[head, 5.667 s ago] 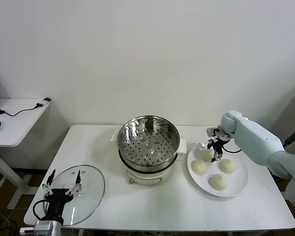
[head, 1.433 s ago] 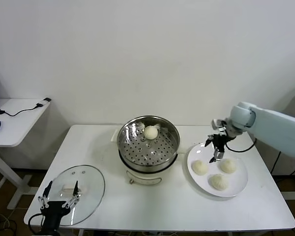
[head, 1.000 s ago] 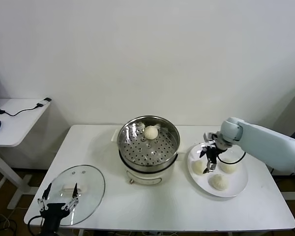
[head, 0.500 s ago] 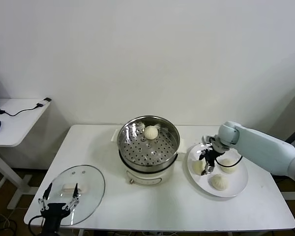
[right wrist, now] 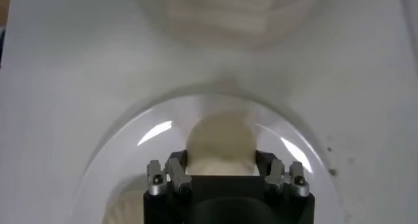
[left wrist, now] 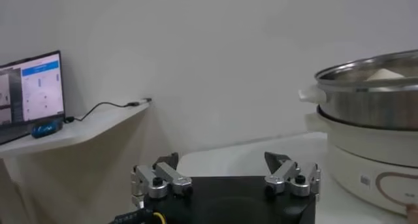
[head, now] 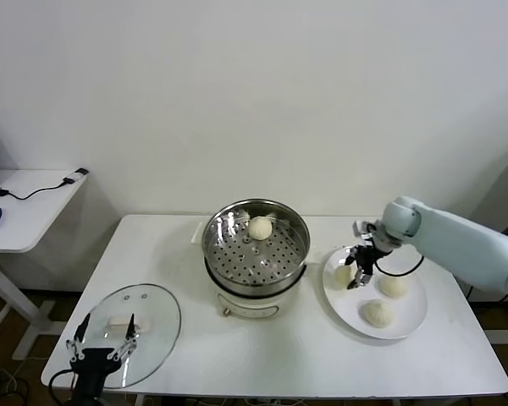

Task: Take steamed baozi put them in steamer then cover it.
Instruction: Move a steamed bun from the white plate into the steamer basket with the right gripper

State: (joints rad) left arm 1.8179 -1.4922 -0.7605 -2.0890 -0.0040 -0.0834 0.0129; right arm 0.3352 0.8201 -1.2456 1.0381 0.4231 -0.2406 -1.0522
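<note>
One steamed baozi (head: 260, 227) lies in the shiny steamer (head: 256, 245) at the table's middle. My right gripper (head: 356, 276) is over the left part of the white plate (head: 406, 326), shut on another baozi (head: 345, 274). In the right wrist view that baozi (right wrist: 221, 140) fills the gap between the fingers of the gripper (right wrist: 221, 160). Two more baozi (head: 393, 286) (head: 377, 313) rest on the plate. The glass cover (head: 144, 317) lies flat at the front left. My left gripper (head: 102, 345) hovers open at its near edge, holding nothing.
A side desk (head: 25, 211) with a cable and mouse stands off the table's left. The steamer (left wrist: 372, 98) with its white pot base shows in the left wrist view, beyond the open left gripper (left wrist: 222, 166). A wall is close behind the table.
My right gripper came down onto the plate's left baozi, shut on it and rose slightly with it. The left arm stayed put.
</note>
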